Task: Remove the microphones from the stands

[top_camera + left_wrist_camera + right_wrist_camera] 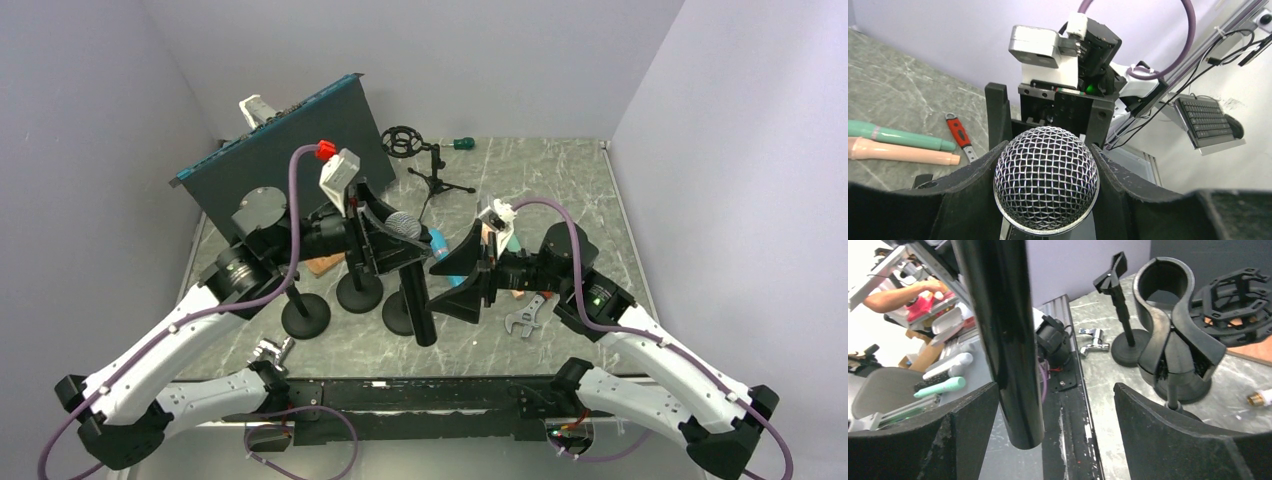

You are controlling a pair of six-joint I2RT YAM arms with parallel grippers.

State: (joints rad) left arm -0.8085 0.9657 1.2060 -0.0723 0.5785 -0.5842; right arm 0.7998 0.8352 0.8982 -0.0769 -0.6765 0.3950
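The microphone (405, 227) has a silver mesh head and a black handle (424, 320) that hangs down. My left gripper (392, 232) is shut on the head; in the left wrist view the head (1045, 180) sits tight between both fingers (968, 185). The stand's black clip (1168, 290) is empty, and the handle (1003, 340) hangs free in front of it. The stand's round base (398, 315) is just left of the handle. My right gripper (457, 283) is open, with the handle's lower end between its fingers (963, 425), close to the left one.
Two more black stands (305, 315) (358, 293) stand left of the microphone. A dark board (270, 150) leans at the back left. A shock mount on a tripod (405, 140), a wrench (525, 320), a metal clamp (272, 350), and pens (898, 137) lie around.
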